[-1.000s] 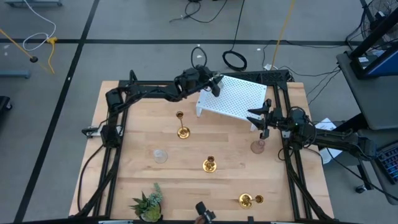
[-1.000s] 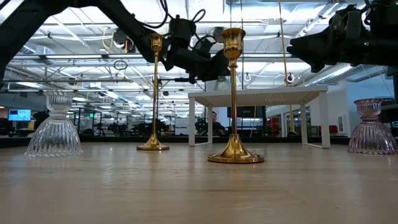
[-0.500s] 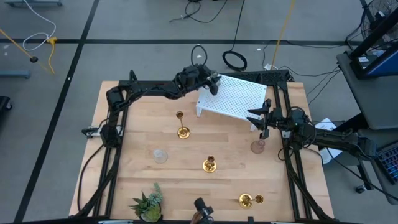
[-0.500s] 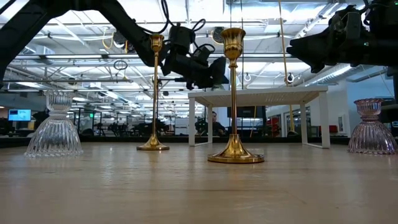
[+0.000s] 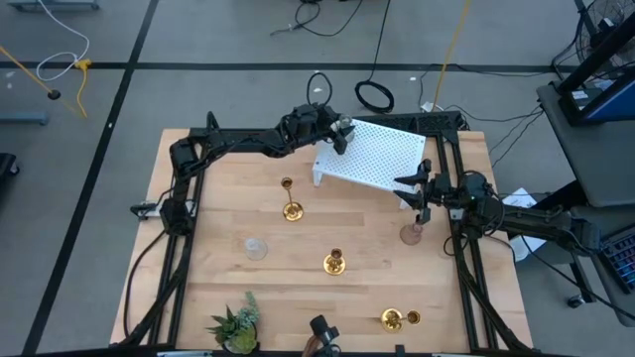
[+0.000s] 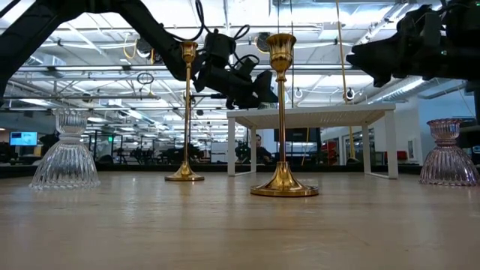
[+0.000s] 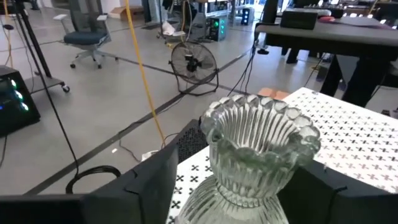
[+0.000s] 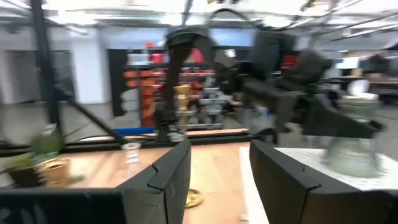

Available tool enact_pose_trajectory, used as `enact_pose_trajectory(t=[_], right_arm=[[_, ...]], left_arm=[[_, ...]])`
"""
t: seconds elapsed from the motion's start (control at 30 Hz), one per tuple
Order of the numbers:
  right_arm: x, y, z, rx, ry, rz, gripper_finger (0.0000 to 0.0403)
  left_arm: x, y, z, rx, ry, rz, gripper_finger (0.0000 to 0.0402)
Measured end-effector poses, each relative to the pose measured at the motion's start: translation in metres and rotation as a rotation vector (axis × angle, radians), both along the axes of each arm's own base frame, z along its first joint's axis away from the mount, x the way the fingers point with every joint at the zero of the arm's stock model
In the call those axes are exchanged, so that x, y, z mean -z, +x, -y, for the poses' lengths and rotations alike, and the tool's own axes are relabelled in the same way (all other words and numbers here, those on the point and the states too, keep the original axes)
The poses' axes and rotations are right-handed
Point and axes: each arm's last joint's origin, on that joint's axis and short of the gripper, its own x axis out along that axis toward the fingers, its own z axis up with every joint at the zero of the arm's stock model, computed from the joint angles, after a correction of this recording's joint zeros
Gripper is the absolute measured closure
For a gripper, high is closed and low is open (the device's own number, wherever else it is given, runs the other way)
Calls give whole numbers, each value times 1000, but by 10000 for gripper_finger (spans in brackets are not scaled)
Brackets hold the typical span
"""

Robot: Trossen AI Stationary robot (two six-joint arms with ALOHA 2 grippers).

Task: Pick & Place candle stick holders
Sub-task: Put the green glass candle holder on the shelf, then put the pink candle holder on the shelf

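Observation:
My left gripper hangs over the far left corner of the white perforated rack, open around a ribbed grey-green glass holder. My right gripper is open and empty at the rack's near right corner, above and just beyond the pink glass holder. The clear glass holder stands on its base on the table. Two gold holders stand upright on their round bases. A third gold holder is by the near edge. My left gripper has the glass holder's lower body, below its waist, between the two fingers, one on each side. The fingers come nearly level from the table's left. The holder stays upright, cup up, over the rack top. Whether its base touches the rack is hidden.
A small green spiky plant stands at the near left corner. The rack stands on legs at the far right. Bare wood lies at the table's middle and left. Black arm frames run along both side edges.
My left gripper has shifted a little over the rack's far left corner, and opened wider around the glass holder.

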Motion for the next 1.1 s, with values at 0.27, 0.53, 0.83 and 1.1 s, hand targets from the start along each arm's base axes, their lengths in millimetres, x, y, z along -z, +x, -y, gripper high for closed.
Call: enact_pose_trajectory(t=[0.27, 0.53, 0.83, 1.1], right_arm=[[1, 0, -4, -148, -7, -15, 173], [17, 1, -10, -362, 80, -185, 129], [19, 0, -21, -584, 28, -203, 134], [38, 0, -20, -488, -35, -359, 135]], left_arm=[[-29, -11, 13, 32, 61, -87, 113], [-76, -40, 39, 85, 110, -225, 112], [-130, -70, 83, 160, 156, -203, 112], [-142, -73, 103, 207, 180, -184, 112]])
